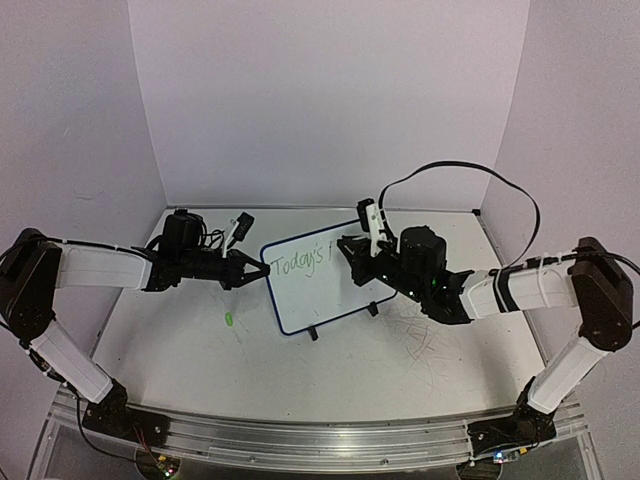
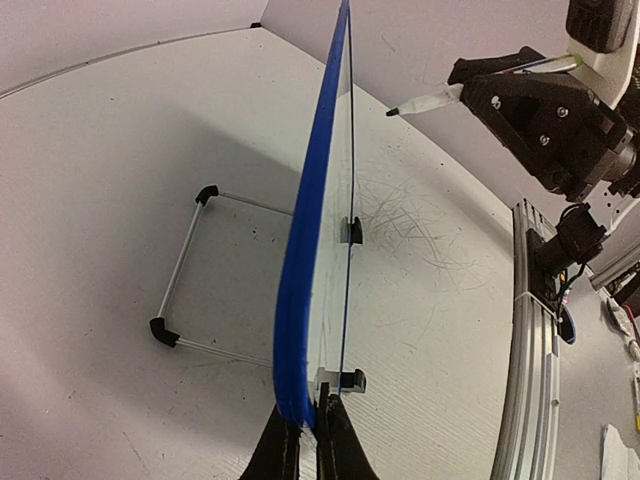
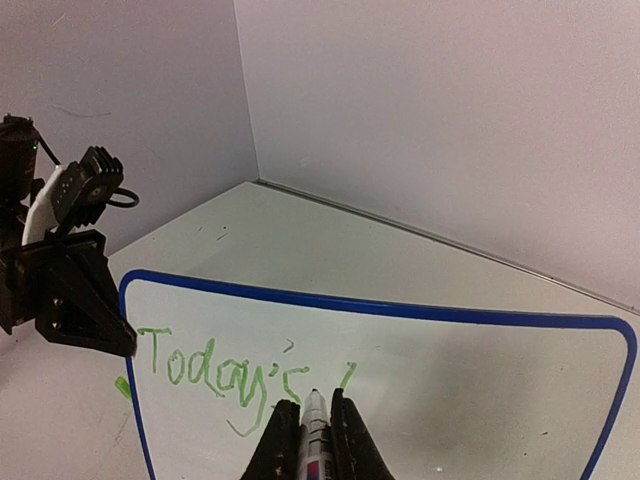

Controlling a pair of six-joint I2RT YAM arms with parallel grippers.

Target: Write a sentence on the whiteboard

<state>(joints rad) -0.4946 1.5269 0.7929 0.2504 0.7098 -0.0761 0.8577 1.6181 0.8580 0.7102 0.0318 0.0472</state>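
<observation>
The whiteboard (image 1: 325,295) stands tilted on its feet mid-table, blue-framed. Green handwriting, the sentence (image 3: 220,365), reads "Today's" followed by one short slanted stroke (image 3: 346,375). My left gripper (image 2: 308,440) is shut on the board's left edge, seen edge-on as a blue rim (image 2: 300,300). My right gripper (image 3: 314,415) is shut on a white marker (image 3: 314,440). The marker's tip sits off the board face, just below the gap between the "s" and the stroke. From above, the right gripper (image 1: 352,250) is at the board's upper right and the left gripper (image 1: 258,268) at its left edge.
A small green cap (image 1: 229,319) lies on the table left of the board. Behind the board, its wire stand (image 2: 190,270) rests on the table. The tabletop in front carries faint scribble marks (image 1: 420,335). White walls enclose the back and sides. A metal rail (image 1: 300,435) runs along the near edge.
</observation>
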